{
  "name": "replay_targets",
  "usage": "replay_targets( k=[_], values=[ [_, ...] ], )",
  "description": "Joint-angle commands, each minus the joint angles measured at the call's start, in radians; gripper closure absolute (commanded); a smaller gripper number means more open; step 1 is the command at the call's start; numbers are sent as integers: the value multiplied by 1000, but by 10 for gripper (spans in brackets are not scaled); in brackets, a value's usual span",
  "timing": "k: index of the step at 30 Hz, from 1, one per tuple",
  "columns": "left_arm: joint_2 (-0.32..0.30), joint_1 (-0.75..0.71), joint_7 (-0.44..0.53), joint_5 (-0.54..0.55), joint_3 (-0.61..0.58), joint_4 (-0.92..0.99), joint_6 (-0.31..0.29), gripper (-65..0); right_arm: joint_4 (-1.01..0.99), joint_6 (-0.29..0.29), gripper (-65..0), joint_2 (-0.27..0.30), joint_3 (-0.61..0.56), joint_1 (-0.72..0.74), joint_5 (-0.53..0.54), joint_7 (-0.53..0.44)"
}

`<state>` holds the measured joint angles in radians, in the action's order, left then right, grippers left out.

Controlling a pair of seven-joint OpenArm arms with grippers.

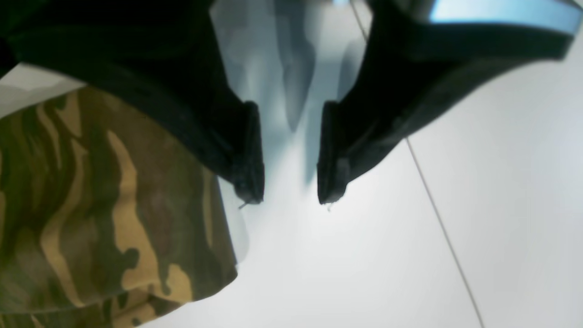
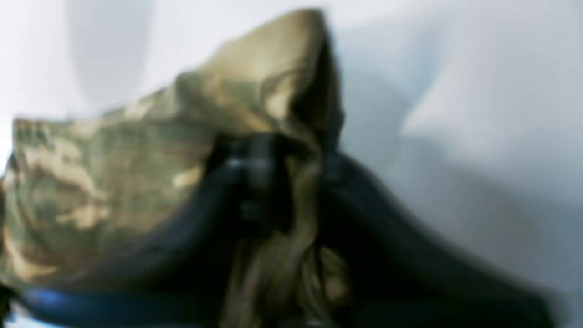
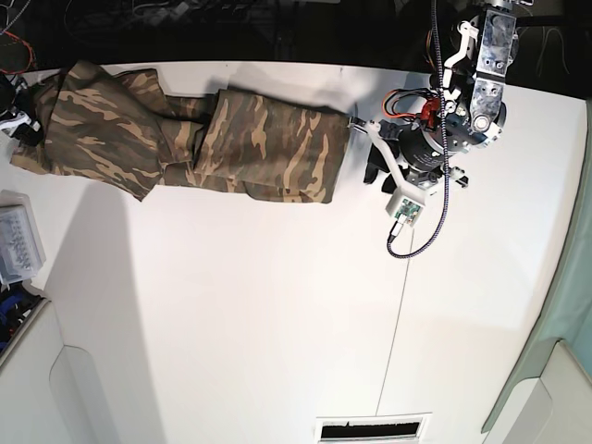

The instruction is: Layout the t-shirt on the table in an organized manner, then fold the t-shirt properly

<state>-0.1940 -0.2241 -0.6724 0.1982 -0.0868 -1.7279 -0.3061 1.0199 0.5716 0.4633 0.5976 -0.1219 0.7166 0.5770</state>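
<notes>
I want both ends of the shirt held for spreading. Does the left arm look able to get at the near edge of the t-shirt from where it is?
Probably yes. The left gripper stands only partly open over bare table, right beside the t-shirt edge, with nothing between them.

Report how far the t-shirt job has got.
Done: the t-shirt lies stretched lengthwise along the table's far edge, though bunched and creased mid-length. In hand: the right gripper is shut on a bunch of cloth; the left gripper hangs only partly open over bare table beside the other end, holding nothing. Left: flatten the shirt, spread the sleeves, then every fold.
</notes>
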Motion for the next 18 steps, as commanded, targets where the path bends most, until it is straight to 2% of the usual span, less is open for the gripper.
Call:
replay_targets(
  k=[1,6,12,18],
  values=[
    [-3,8,22,6,2,-16,0,-208,7,5,0,21,2,5,21,17],
    [-5,8,21,2,32,-16,0,-208,57,5,0,21,38,0,95,108],
    [-8,0,26,5,100,34,16,-208,221,5,0,21,160,-1,228,248],
    [1,-6,77,8,100,172,34,-208,375,5,0,16,190,0,255,257]
  ],
)
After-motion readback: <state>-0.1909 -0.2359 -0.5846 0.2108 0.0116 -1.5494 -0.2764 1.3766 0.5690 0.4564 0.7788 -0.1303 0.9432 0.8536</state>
